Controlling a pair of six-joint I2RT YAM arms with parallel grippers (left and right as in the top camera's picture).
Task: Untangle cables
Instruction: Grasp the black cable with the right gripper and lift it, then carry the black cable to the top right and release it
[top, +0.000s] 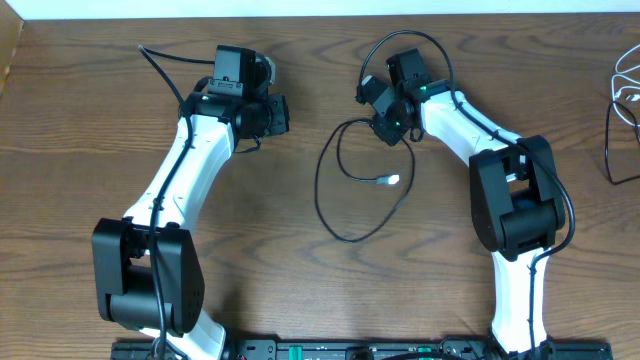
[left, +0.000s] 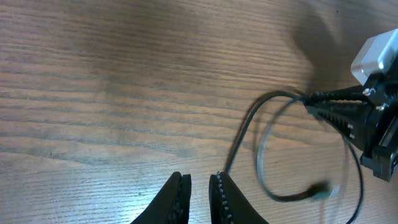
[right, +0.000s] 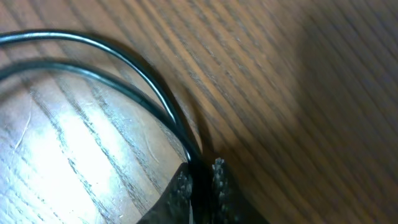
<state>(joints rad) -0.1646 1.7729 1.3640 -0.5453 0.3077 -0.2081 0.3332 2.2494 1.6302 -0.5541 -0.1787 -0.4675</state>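
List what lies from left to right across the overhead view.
The left gripper → black cable → right arm's elbow → white cord at the right edge. The right gripper is left out, since it overlaps the cable.

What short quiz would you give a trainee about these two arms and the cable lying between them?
1. True or false: the right gripper is clamped on the looped black cable.
2. Where does that cable's plug end lie? A) on the table, inside the loop; B) hanging over the edge; C) on top of an arm.
3. Fill in: the left gripper, fingers almost together, holds ____.

Key: 1 true; 2 A; 3 nothing.
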